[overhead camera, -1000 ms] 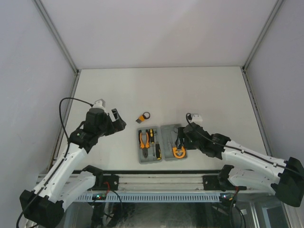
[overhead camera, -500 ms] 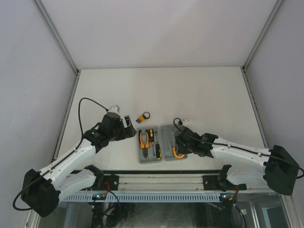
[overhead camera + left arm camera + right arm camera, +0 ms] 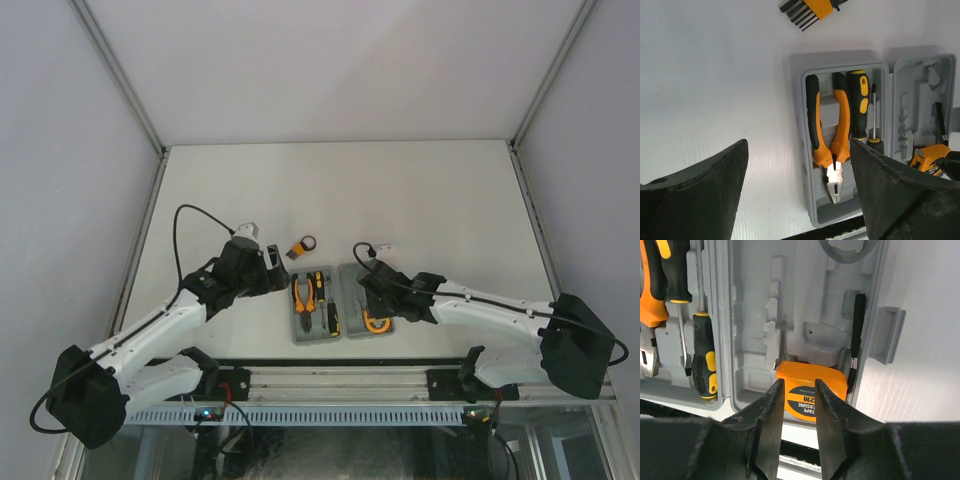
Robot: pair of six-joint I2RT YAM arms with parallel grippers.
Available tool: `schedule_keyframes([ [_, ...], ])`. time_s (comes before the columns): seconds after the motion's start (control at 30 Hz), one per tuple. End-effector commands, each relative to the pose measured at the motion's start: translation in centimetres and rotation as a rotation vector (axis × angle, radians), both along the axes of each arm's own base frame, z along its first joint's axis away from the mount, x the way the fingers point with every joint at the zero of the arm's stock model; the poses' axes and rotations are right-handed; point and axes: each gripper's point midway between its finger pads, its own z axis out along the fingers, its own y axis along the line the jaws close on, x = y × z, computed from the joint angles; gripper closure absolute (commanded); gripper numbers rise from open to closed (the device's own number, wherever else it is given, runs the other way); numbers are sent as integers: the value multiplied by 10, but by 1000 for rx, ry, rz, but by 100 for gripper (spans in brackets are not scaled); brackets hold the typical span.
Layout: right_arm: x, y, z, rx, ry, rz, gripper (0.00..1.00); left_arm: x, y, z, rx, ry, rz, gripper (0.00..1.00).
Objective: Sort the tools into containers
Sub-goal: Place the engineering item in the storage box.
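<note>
Tools, six in all, bound for one grey hinged tool case (image 3: 822,212): five lie inside and one is outside, so by this count the sort is near its end. The case lies open and flat on the table (image 3: 420,190), just beyond the arms' bases, its two moulded halves side by side. In the half at 9 o'clock the orange-handled pliers (image 3: 831,157) take the 9 o'clock side and two yellow-and-black screwdrivers (image 3: 859,100) lie alongside at 3 o'clock. In the half at 3 o'clock the orange tape measure (image 3: 812,372) sits in the 5 o'clock corner; whether it is pressed fully into its recess cannot be told. A slim black tool lies along the 3 o'clock side of that half. Outstanding is the orange-and-black hex-key set (image 3: 300,247), with its ring, which lies on the bare table at about 11 o'clock from the case, near it but not touching. The left gripper (image 3: 798,141) is at 9 o'clock of the case, close to the hex-key set, with fingers spread wide and nothing between them. The right gripper (image 3: 799,385) is over the tape measure, its fingers drawn near together with a narrow gap, pinching nothing. The hex-key set is judged the last item to place.
</note>
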Motion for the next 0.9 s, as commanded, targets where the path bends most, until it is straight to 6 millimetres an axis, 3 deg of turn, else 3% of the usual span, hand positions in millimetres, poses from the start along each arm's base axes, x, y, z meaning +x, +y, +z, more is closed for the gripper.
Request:
schedule_keyframes([
  [0.0, 2, 6, 7, -14, -4, 15, 71, 5, -8, 4, -33, -17, -8, 15],
  [0.73, -33, -7, -54, -199, 224, 77, 75, 7, -10, 3, -34, -13, -9, 15],
  [0.87, -35, -11, -55, -226, 217, 67, 76, 8, -11, 3, -34, -12, -9, 15],
])
